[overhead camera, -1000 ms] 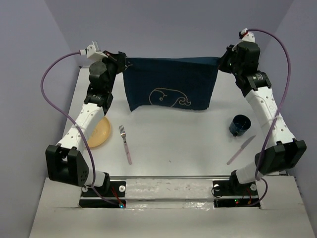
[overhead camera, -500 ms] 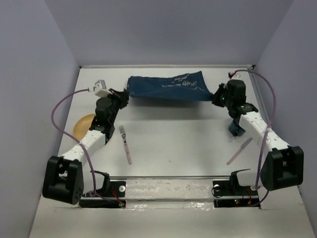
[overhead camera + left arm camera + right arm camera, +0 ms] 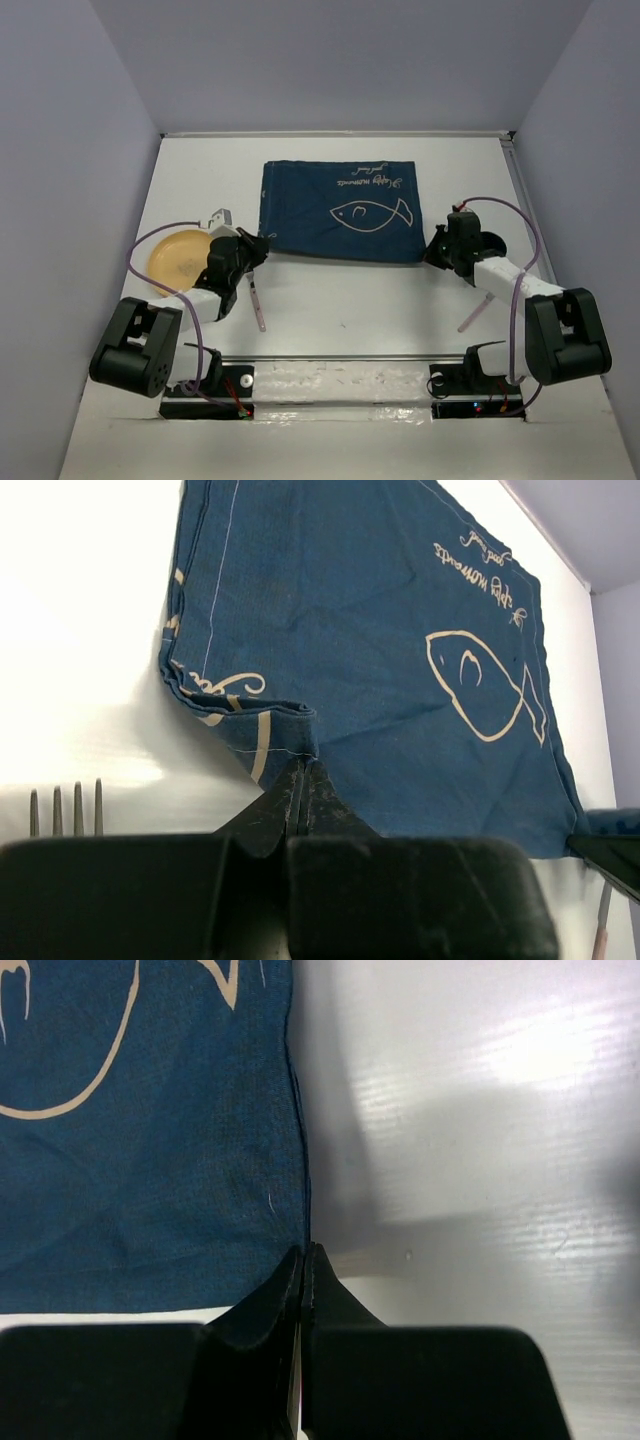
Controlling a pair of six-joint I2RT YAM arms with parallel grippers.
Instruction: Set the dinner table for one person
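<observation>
The dark blue cloth mat point(image 3: 338, 212) with a fish drawing is spread over the white dinner table point(image 3: 350, 300), its near edge still held a little above it. My left gripper point(image 3: 262, 246) is shut on its near left corner, which is folded under in the left wrist view point(image 3: 255, 730). My right gripper point(image 3: 431, 253) is shut on its near right corner point(image 3: 285, 1230). A yellow plate point(image 3: 183, 258) sits left of the mat. A pink fork point(image 3: 258, 305) lies partly under my left arm. A knife point(image 3: 472, 312) lies at the front right. A dark blue cup point(image 3: 492, 243) stands behind my right arm.
The fork's tines point(image 3: 65, 810) show beside my left gripper point(image 3: 303, 772). White table surface point(image 3: 480, 1140) lies right of my right gripper point(image 3: 302, 1252). Grey walls close in the table on three sides.
Both arms have come down and toward the near edge, drawing the mat from hanging upright to lying nearly flat with the fish side up. Both grippers keep hold of its corners.
</observation>
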